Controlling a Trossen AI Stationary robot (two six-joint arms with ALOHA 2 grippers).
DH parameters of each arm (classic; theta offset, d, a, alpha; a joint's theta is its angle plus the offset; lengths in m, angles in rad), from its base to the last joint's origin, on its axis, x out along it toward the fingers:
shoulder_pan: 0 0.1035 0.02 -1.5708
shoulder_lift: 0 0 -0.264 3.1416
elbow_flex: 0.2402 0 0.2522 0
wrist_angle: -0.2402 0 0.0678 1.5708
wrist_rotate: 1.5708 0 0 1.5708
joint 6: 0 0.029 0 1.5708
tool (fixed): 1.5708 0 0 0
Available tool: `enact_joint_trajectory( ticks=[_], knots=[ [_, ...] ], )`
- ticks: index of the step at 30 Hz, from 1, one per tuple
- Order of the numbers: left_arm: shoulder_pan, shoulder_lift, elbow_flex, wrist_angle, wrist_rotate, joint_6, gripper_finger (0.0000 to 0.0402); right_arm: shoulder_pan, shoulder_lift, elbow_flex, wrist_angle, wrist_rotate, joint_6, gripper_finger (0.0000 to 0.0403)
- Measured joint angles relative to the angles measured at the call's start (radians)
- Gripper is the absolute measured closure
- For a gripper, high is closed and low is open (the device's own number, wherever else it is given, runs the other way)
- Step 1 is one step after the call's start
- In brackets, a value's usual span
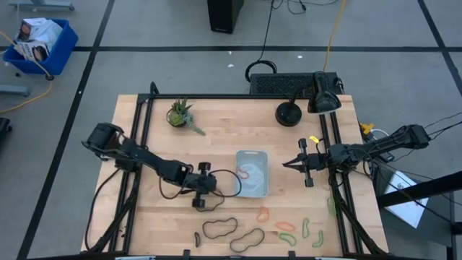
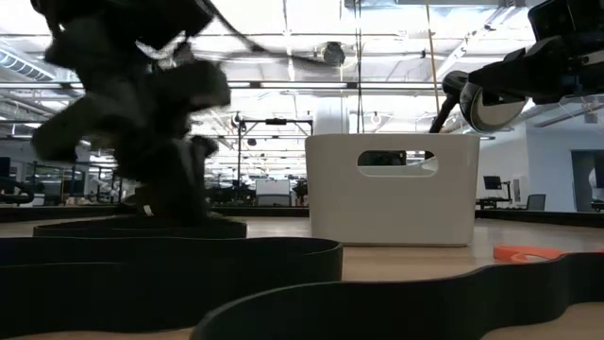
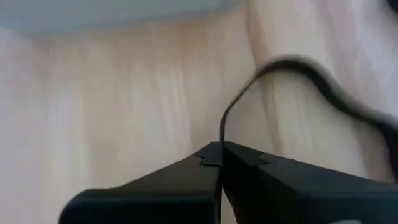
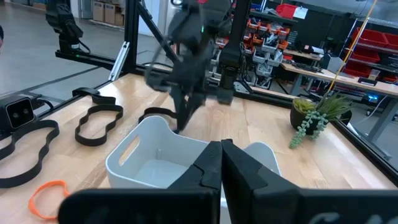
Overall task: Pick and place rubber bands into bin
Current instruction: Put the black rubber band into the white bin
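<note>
My left gripper (image 1: pixel 215 185) is shut on a large dark rubber band (image 1: pixel 234 182) just left of the bin (image 1: pixel 252 189), a pale tray with an orange-red band (image 1: pixel 245 173) inside. The bin also shows in the low view (image 2: pixel 392 189) and the right wrist view (image 4: pixel 134 163). My right gripper (image 1: pixel 285 165) is shut and empty, right of the bin. More dark bands (image 1: pixel 220 228), orange bands (image 1: pixel 263 213) and green bands (image 1: pixel 305 227) lie flat on the table near its front edge. My left gripper pinches the dark band's strand (image 3: pixel 221 144) between its two fingertips (image 3: pixel 249 155). From the pinch the band arcs away in a loop (image 3: pixel 298 65) toward the table's front. The fingers slant down from the table's left. Whether the loop rests on the table, I cannot tell.
A small potted plant (image 1: pixel 178 114) stands at the back left. A round black base (image 1: pixel 289 113) and a black desk lamp head stand at the back right. Dark frame rails (image 1: pixel 144 130) run along both sides of the table.
</note>
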Motion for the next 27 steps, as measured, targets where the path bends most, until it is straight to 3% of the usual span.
enact_joint_trajectory(
  ticks=[10, 15, 22, 27],
  knots=[
    [-0.03, -0.241, 0.006, 0.001, -0.113, 0.142, 0.0397, 0.0, 0.001, 0.0, 0.008, -0.003, -0.002, 0.0403],
    [-0.059, -0.325, 0.006, 0.006, -0.066, 0.235, 0.0397, 0.0, 0.001, 0.0, 0.01, -0.002, -0.013, 0.0403],
    [-0.111, -0.406, -0.001, 0.3, -0.046, 0.409, 0.0398, 0.0, 0.001, 0.0, 0.014, -0.002, 0.023, 0.0403],
    [-0.144, -0.473, -0.003, 0.289, -0.142, 0.457, 0.0398, 0.0, 0.001, 0.0, 0.018, -0.002, 0.049, 0.0403]
  ],
)
